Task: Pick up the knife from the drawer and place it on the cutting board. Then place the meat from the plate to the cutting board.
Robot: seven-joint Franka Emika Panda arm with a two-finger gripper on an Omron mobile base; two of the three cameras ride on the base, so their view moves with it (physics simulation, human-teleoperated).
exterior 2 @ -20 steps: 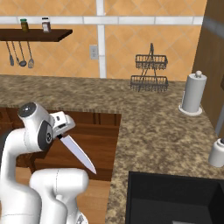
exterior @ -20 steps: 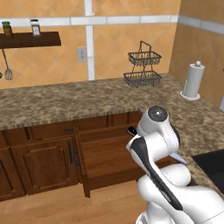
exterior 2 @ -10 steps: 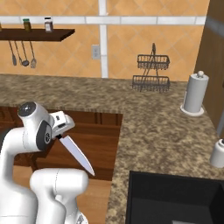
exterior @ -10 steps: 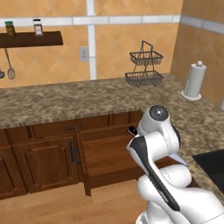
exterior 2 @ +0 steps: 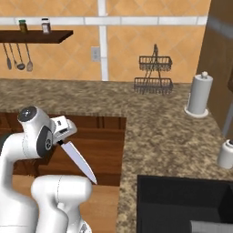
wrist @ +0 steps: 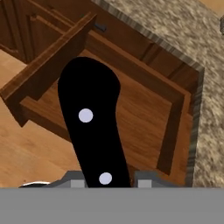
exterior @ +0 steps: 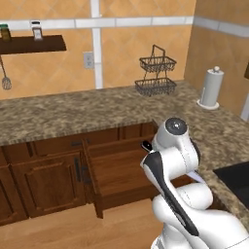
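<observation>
Right base view has the end effector (exterior 2: 60, 142) clamped on the knife (exterior 2: 78, 162), lifted above the open drawer (exterior 2: 98, 148); board placement and meat remain.

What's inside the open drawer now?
The drawer shows just its bare wooden bottom. The knife, held in the fingers above it, hides a strip of the floor, so that part can't be checked.
</observation>
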